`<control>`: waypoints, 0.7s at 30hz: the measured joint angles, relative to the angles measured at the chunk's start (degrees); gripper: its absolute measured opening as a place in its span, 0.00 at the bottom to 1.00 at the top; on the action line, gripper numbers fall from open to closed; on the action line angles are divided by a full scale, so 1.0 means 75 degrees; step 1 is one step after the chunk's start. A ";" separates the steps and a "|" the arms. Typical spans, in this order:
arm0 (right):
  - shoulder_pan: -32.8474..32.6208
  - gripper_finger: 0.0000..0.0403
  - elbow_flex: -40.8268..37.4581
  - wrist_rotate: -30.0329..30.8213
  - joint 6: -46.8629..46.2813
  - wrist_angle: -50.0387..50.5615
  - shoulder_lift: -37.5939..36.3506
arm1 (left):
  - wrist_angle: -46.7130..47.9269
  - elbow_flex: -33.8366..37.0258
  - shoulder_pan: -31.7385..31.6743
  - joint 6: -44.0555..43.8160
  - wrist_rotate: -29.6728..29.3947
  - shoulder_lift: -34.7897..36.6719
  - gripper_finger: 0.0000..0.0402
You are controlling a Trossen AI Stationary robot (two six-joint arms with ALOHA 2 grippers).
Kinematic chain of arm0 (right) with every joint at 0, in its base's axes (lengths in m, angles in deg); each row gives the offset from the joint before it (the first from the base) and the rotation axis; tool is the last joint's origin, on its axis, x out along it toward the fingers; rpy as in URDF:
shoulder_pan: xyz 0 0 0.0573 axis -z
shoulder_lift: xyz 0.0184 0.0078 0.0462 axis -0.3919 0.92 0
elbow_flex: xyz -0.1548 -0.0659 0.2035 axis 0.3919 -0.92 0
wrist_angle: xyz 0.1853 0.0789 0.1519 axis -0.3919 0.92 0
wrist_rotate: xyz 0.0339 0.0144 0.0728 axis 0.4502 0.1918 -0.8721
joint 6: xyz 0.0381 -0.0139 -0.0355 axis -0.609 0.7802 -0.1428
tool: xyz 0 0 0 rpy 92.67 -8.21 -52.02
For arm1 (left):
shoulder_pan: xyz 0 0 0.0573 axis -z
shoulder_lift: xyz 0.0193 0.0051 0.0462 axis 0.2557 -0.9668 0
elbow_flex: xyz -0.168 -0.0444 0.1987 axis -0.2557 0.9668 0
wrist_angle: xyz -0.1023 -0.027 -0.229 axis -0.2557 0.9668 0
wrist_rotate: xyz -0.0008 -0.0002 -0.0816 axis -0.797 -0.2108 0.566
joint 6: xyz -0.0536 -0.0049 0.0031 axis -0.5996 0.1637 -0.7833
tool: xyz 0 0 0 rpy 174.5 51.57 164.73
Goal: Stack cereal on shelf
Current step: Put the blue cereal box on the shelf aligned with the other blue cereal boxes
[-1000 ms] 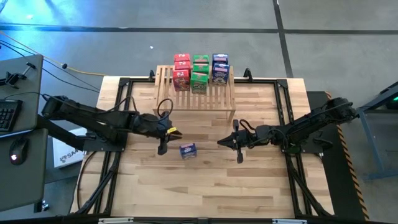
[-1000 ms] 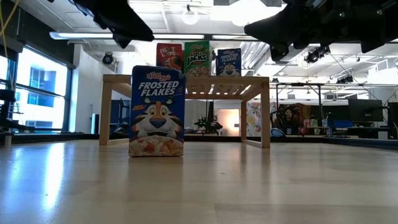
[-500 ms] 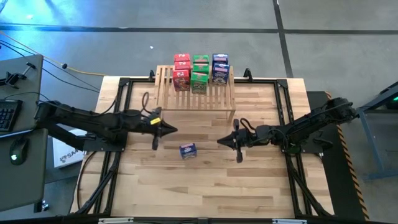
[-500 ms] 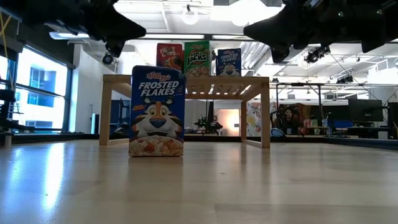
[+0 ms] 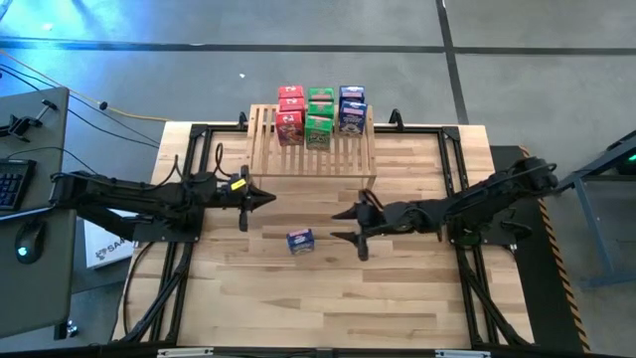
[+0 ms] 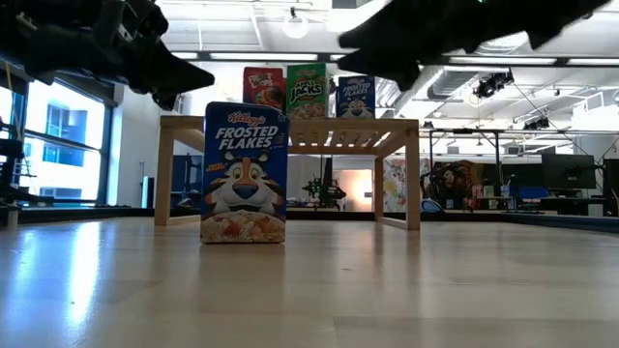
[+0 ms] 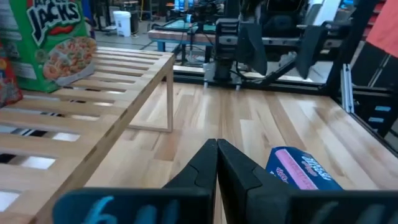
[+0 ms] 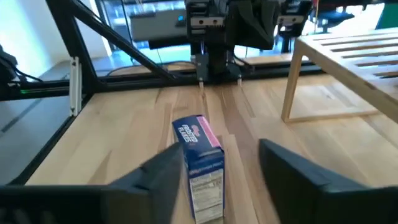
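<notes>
A blue cereal box [image 5: 300,240] stands upright on its base on the wooden tabletop, in front of the shelf [image 5: 313,149]; it fills the low view's left centre [image 6: 245,172]. Several red, green and blue cereal boxes [image 5: 320,111] stand in rows on the shelf's slatted top. My right gripper [image 5: 337,225] hovers open just right of the blue box, which shows ahead of its spread fingers [image 8: 199,158], apart from them. My left gripper [image 5: 270,197] is shut, off the table, left of and beyond the box [image 7: 301,171].
The shelf's legs [image 6: 413,179] stand on the table behind the blue box. A black frame [image 5: 199,179] runs along the table's edges. Bare planks lie toward the near edge [image 5: 318,298]. A desk with a keyboard and mouse [image 5: 20,199] stands left of the table.
My right gripper has moved toward the table's left, closer to the blue box, and has opened. My left gripper has drawn back from the box toward the table's far left. The box has kept still.
</notes>
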 joint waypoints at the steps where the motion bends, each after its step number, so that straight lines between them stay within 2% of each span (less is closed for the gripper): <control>1: 0.0000 0.56 0.0251 0.0002 -0.0057 0.0260 0.0083 | -0.0005 0.0002 -0.0031 0.0084 0.0050 0.0000 0.01; 4: 0.0000 0.67 0.1047 0.0002 -0.0057 0.1201 0.0292 | 0.0000 0.0003 -0.0157 0.0274 0.0047 0.0000 0.01; 7: -0.0003 0.73 0.1885 0.0002 0.0052 0.2230 0.0455 | -0.0114 0.0156 -0.0320 0.0285 0.0037 0.0019 0.01; 12: -0.0003 0.74 0.2946 -0.0061 0.0452 0.3248 0.0793 | -0.0898 0.0782 -0.0643 0.0394 0.0051 0.0254 0.01; 15: 0.0037 0.74 0.3361 -0.0102 0.0586 0.3504 0.0948 | -0.1234 0.1046 -0.0830 0.0327 0.0368 0.0471 0.01; 21: 0.0209 0.74 0.3741 -0.0543 0.0600 0.3651 0.1275 | -0.0876 0.1083 -0.1054 0.0192 0.0722 0.0960 0.01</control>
